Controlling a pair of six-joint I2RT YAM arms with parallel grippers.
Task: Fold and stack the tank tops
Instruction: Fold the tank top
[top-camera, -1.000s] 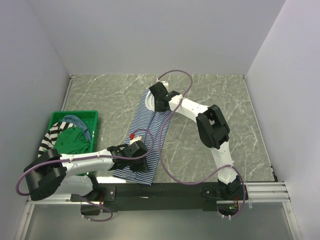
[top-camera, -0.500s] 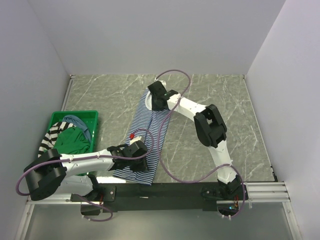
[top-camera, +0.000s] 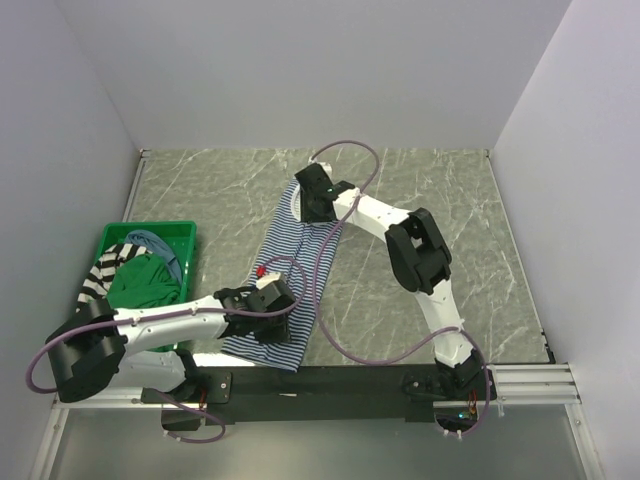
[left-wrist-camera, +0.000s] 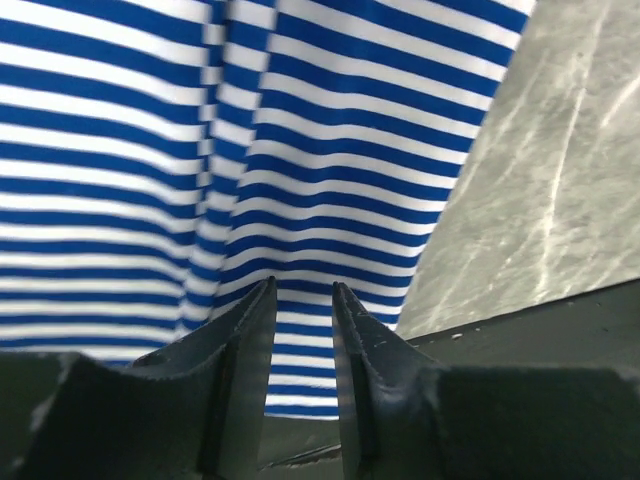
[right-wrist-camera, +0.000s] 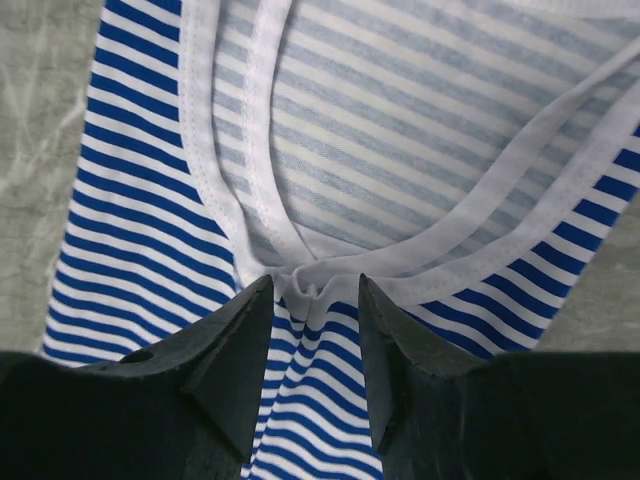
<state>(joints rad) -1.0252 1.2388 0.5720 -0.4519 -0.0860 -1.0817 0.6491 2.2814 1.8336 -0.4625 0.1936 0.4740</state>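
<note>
Jaws: 2 pairs, parted | striped top (top-camera: 290, 270): 1 | tops (top-camera: 140, 282) in bin (top-camera: 160, 228): 3

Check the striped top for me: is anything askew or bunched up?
Yes. The striped top lies slanted across the table, not square to its near edge, and its white neckline trim is puckered into a small bunch at the right tool.

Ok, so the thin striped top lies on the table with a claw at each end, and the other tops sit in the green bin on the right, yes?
No: the top view shows the green bin with the other tops on the left. The thin striped top does lie on the table, left claw and right claw at its ends.
</note>
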